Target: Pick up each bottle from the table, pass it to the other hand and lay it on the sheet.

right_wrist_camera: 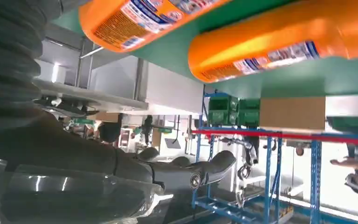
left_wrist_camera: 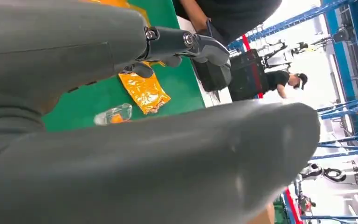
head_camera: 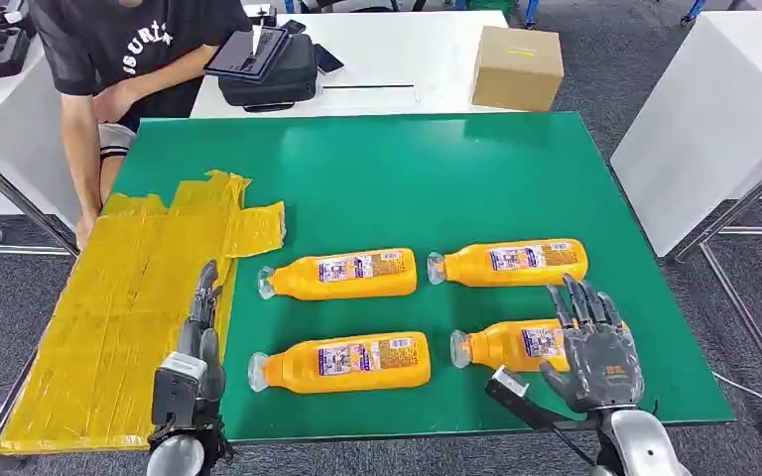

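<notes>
Green table top, square to the view, edged by grey floor. Yellow crinkled sheet spread over the left part, ragged at its far end, overhanging the left edge. Four orange bottles lying flat on the bare green, caps to the left, in two rows. Far row: far-left bottle just right of the sheet, far-right bottle beside it. Near row: near-left bottle, then near-right bottle, its right end hidden behind the right hand. Rows apart, not touching.
</notes>
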### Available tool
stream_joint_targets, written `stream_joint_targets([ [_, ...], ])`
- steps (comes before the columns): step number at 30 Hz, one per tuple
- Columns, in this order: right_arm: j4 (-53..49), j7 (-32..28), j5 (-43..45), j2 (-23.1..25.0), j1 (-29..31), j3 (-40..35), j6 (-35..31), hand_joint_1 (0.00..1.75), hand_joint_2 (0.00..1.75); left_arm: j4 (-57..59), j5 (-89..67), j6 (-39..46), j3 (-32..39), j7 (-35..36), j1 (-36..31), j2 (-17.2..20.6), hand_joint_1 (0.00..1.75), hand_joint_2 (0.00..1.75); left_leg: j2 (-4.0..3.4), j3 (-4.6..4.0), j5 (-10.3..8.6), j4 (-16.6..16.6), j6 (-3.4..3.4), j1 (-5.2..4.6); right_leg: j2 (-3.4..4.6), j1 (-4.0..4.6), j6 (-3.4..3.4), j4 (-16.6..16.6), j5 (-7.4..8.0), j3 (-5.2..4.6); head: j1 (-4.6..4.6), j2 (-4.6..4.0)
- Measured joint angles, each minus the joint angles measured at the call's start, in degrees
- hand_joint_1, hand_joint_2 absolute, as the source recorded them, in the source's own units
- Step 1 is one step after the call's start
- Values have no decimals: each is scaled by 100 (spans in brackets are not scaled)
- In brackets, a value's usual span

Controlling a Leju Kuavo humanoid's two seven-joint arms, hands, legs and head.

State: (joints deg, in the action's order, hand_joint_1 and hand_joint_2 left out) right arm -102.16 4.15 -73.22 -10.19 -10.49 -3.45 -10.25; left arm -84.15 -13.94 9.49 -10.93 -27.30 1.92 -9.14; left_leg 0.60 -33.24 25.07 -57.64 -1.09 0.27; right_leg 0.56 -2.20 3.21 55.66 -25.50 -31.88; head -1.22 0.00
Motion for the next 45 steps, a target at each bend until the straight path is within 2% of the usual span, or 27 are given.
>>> stream_joint_targets([
  [10,31,-243,254,-323,-1,341,662,0,175,-28,-44,-89,98,44,3,-24,0,0,1,0,0,0,-1,-6,-1,-5,0,0,0,1,0,0],
  [28,426,-240,308,-813,50,870,1274,0,175,-55,-52,-100,122,46,-1,-28,0,0,1,0,0,0,-1,-10,-1,-8,1,-1,0,2,0,0],
  [45,951,-280,197,-933,322,933,1420,0,175,-55,-52,-100,122,52,-16,-48,0,0,0,-1,0,0,-1,-10,0,-9,1,0,1,2,0,0],
])
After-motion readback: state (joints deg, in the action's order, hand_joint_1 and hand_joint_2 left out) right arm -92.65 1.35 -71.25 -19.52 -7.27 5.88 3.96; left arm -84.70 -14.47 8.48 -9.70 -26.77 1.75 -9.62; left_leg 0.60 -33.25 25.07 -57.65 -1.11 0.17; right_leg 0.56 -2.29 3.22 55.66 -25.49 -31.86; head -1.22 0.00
